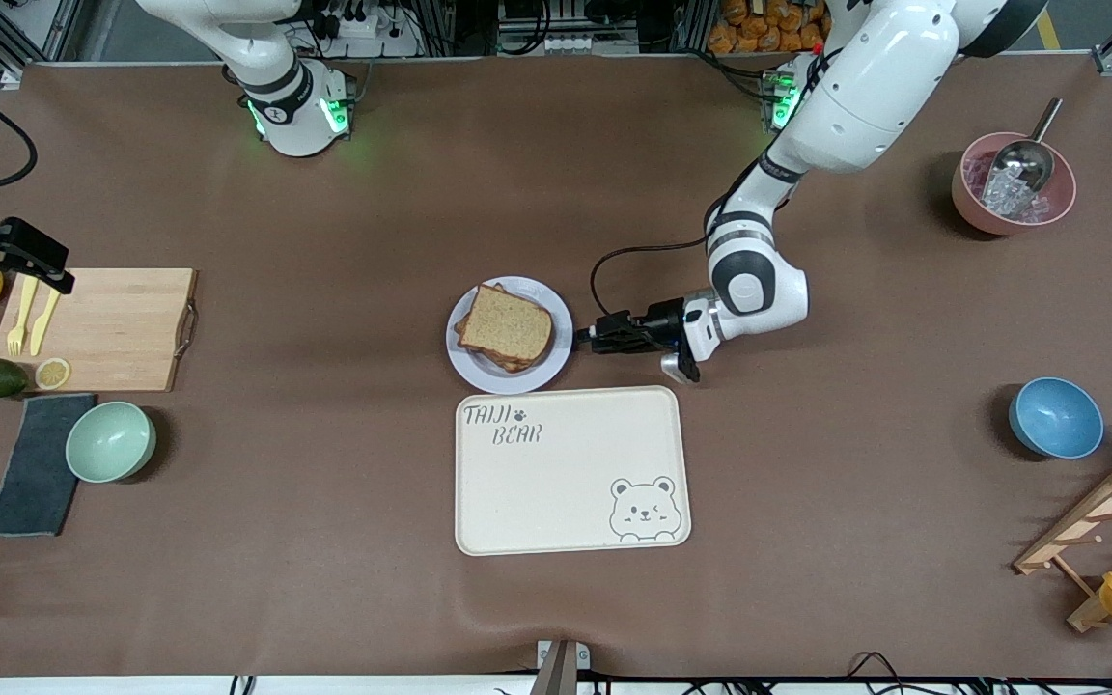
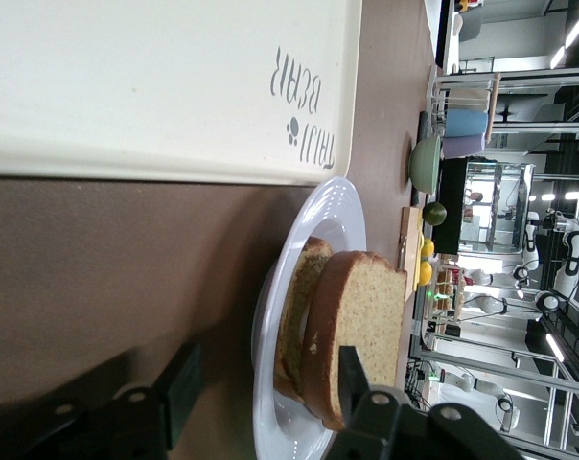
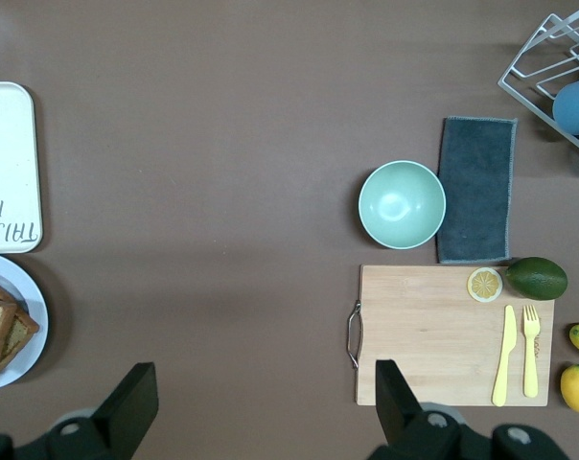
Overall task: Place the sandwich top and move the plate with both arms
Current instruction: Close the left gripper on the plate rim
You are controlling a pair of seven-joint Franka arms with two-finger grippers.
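The left gripper (image 1: 587, 338) sits low at the rim of the plate (image 1: 556, 362), on its left-arm side, fingers apart with the rim edge between them; nothing is clamped yet. The risk, as I judge it: a grip on that thin rim alone could tip the plate and slide off the sandwich top (image 1: 507, 324), which already lies on the stacked slices just beside the fingertips. The right gripper (image 1: 54, 270), fingers spread, waits over the wooden cutting board (image 1: 122, 328), well apart; late support would leave the plate one-sided.
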